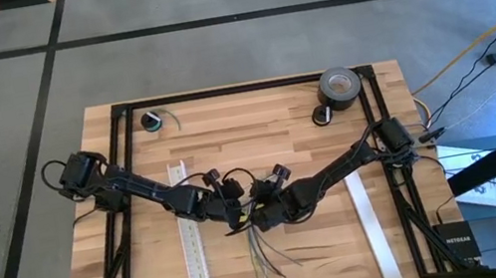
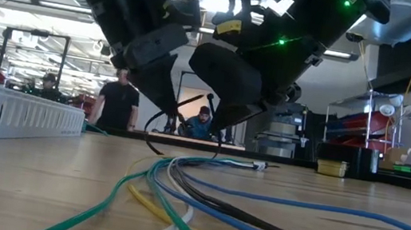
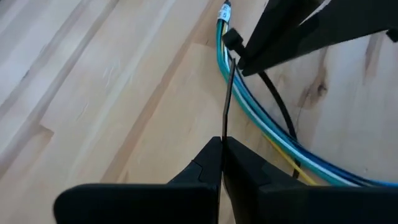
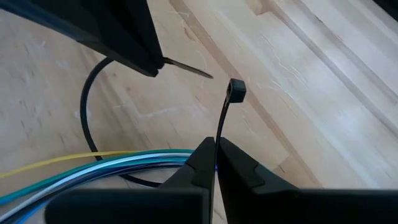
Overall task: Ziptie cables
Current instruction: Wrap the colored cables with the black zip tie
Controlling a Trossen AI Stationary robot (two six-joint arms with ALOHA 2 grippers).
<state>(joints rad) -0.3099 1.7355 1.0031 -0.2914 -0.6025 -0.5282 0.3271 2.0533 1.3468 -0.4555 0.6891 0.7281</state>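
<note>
Black plastic, thin and springy, forms the ziptie (image 1: 242,223) held between both arms at the tabletop's (image 1: 256,127) middle in the high view, where the left end effector (image 1: 230,211) and right end effector (image 1: 259,214) meet just above the top of the cables (image 1: 266,257), which fan out toward the near edge. In the low view the cables (image 2: 203,191) lie slack on the wood, soft and light; the dark fingertips are in plain view. In the left wrist view the left end effector (image 3: 221,155) is closed on the ziptie's strap (image 3: 227,93), beside the bundle (image 3: 261,121). In the right wrist view the right end effector (image 4: 215,154) is closed on the strap just below the head (image 4: 236,91); the pointed tail sits near that head, unthreaded. The strap is slippery, so grip it close to each end. Whether the loop fully encircles every wire cannot be made out.
</note>
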